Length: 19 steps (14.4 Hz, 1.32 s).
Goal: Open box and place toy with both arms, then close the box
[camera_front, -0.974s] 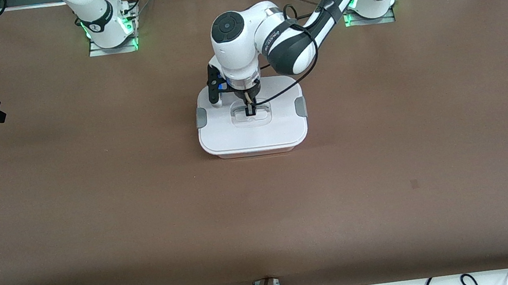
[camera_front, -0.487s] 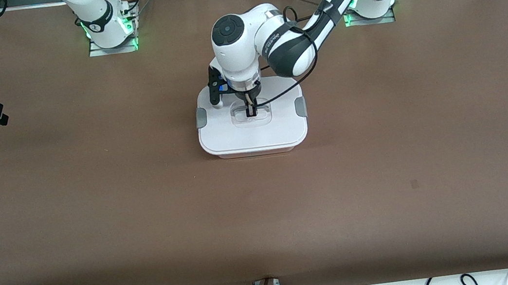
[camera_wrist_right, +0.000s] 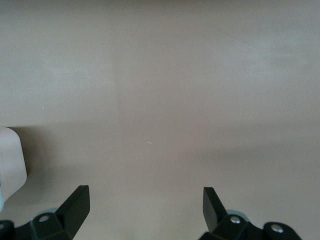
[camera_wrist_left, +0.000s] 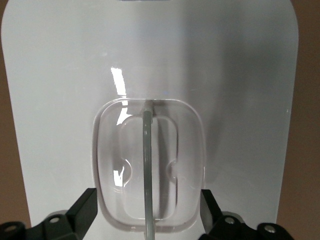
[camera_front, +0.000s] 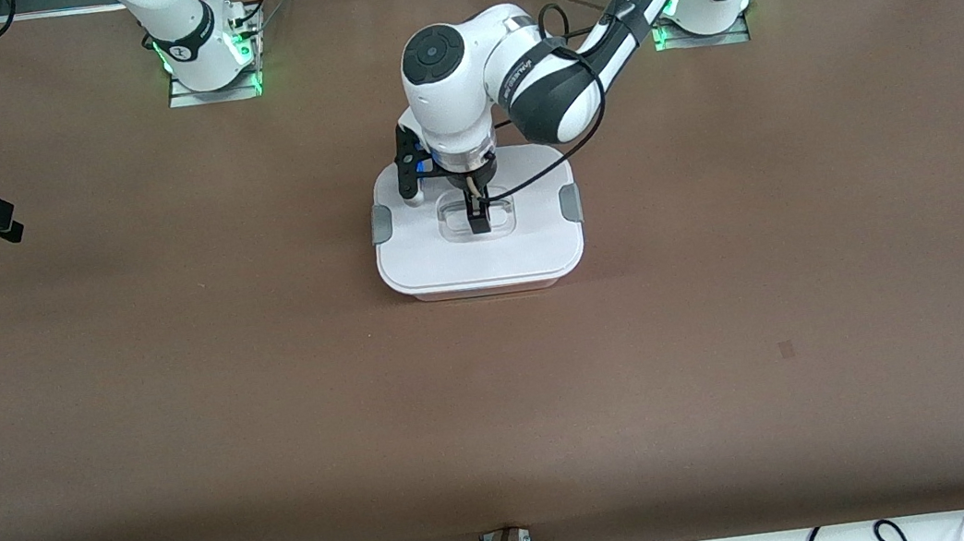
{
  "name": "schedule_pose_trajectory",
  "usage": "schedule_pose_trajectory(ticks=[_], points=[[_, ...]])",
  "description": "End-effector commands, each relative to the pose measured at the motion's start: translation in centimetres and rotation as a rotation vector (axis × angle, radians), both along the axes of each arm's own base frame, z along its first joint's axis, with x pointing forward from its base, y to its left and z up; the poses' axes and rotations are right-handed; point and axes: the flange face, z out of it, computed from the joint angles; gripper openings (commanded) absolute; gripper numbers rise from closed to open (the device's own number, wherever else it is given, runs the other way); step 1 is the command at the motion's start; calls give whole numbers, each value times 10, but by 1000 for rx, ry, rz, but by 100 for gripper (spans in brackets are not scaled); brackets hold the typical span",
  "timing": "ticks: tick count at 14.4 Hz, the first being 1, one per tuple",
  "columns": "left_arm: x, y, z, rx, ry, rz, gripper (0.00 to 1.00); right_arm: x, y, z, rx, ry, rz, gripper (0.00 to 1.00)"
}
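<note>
The box stands shut in the middle of the table, with its white lid on and a grey clip at each end. My left gripper is down at the lid's clear recessed handle. It is open, with one finger on each side of the recess and the handle bar between them. My right gripper hangs open and empty over bare table at the right arm's end. The pink toy is not in view.
The brown table surrounds the box. The arm bases stand along the table's edge farthest from the front camera. Cables lie past the edge nearest that camera. A white rounded thing shows at the edge of the right wrist view.
My left gripper has opened at the handle recess. My right gripper has hardly moved. The box has not moved.
</note>
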Motion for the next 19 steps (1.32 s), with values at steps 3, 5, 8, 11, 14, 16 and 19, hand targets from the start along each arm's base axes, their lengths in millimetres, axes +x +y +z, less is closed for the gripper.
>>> schedule_pose_trajectory(ticks=[3, 5, 8, 11, 14, 16, 19], points=[[-20, 27, 93, 63, -4, 61, 100, 0, 1, 2, 1, -3, -16, 100], [5, 85, 144, 60, 19, 192, 100, 2, 1, -8, 2, 6, -16, 100], [35, 170, 206, 42, -6, 380, 100, 3, 6, -17, 16, -20, -12, 99], [80, 270, 229, 8, -15, 620, 100, 4, 4, -18, 15, -14, 0, 100], [118, 376, 233, -97, 52, 834, 100, 4, 4, -20, 15, -6, 2, 99], [130, 413, 230, -150, 68, 900, 100, 4, 4, -20, 15, -6, 2, 99], [136, 448, 231, -166, -6, 982, 100, 5, 4, -21, 15, -5, 2, 99]])
